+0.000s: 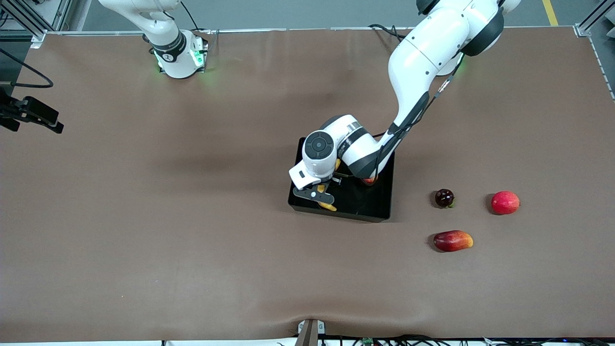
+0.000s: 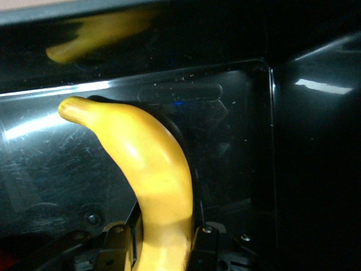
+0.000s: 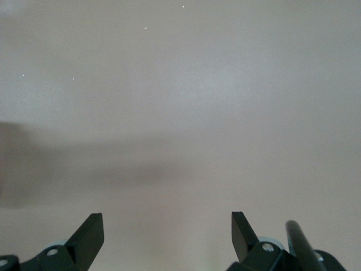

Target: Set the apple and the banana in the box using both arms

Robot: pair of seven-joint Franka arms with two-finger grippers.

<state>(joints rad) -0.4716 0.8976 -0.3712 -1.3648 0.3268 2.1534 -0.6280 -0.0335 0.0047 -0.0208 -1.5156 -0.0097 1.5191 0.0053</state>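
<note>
Left wrist view shows your left gripper (image 2: 163,248) clamped on the banana (image 2: 152,180), low inside the box (image 2: 304,158) for release, while your right gripper (image 3: 167,234) waits spread over bare table.

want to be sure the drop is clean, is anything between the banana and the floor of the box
Nothing visible is. The left tool is shut on the banana, low inside the box. In the left wrist view only bare black floor lies under it. The apple sits in the box nearer the left arm's end, apart from the banana.
</note>
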